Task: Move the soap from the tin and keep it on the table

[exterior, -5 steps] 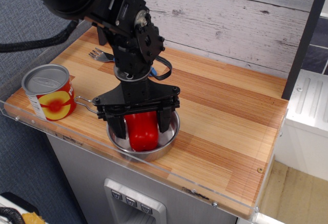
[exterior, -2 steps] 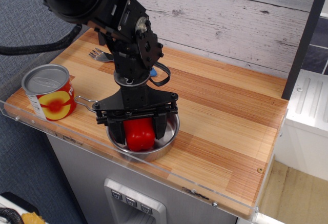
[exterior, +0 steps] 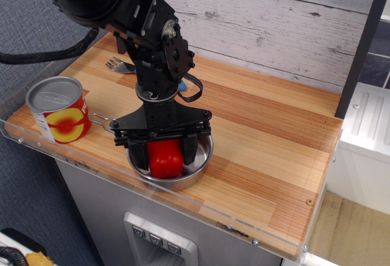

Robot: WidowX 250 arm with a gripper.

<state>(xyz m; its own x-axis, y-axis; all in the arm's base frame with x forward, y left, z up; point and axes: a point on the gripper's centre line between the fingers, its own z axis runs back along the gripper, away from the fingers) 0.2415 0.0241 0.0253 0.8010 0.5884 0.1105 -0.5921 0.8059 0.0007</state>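
Observation:
The soap is a glossy red bell pepper [exterior: 166,159]; its stem is hidden. It sits in the tin, a shallow shiny steel pan [exterior: 205,154] with a wire handle [exterior: 100,120], near the front edge of the wooden table [exterior: 274,138]. My gripper [exterior: 164,151] reaches straight down into the pan. Its two black fingers [exterior: 190,149] stand on the left and right sides of the pepper and press against it. The pepper still rests low in the pan.
A red-and-yellow labelled can [exterior: 58,111] stands at the front left, beside the pan's handle. A fork [exterior: 119,65] lies at the back left behind my arm. A grey plank wall runs along the back. A clear plastic edge rims the table front.
My gripper has come down a little and shifted slightly left, and its fingers have closed in on the pepper. Over the last half second nothing visibly moved.

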